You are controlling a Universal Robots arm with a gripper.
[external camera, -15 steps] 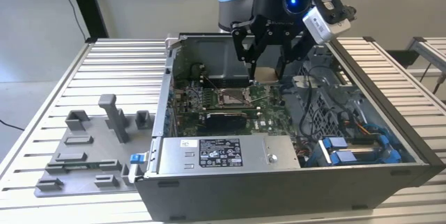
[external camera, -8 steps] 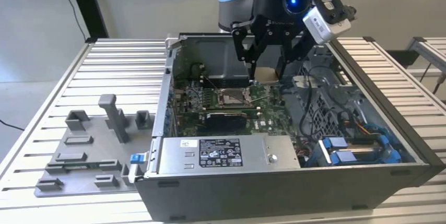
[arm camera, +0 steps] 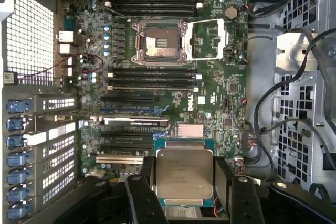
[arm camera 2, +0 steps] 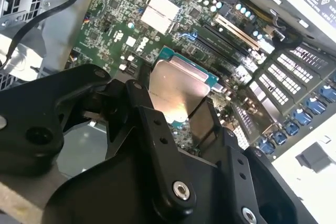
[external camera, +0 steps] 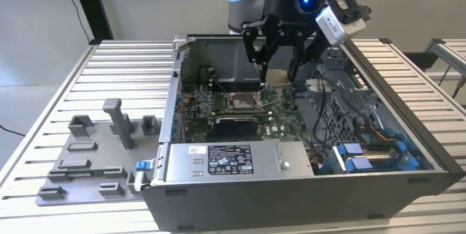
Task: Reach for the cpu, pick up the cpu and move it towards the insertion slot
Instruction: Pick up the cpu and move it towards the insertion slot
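Black pincer gripping the small flat square silvery-topped cpu above the motherboard.

The pincer's fingers clamp the cpu by two opposite edges, which judging by the grip keeps its flat face level and its underside untouched for seating. In the exterior view the cpu hangs inside the open grey metal computer case, above the green motherboard and near the square silver metal-framed insertion slot, though not yet over it. In the first wrist view the insertion slot sits well apart from the cpu, its dark centre bare and its hinged frame swung aside, apparently so the chip can drop in. The case also holds black cables and blue clips. Beside the case, a grey plastic fixture plate rests on the ribbed tabletop.
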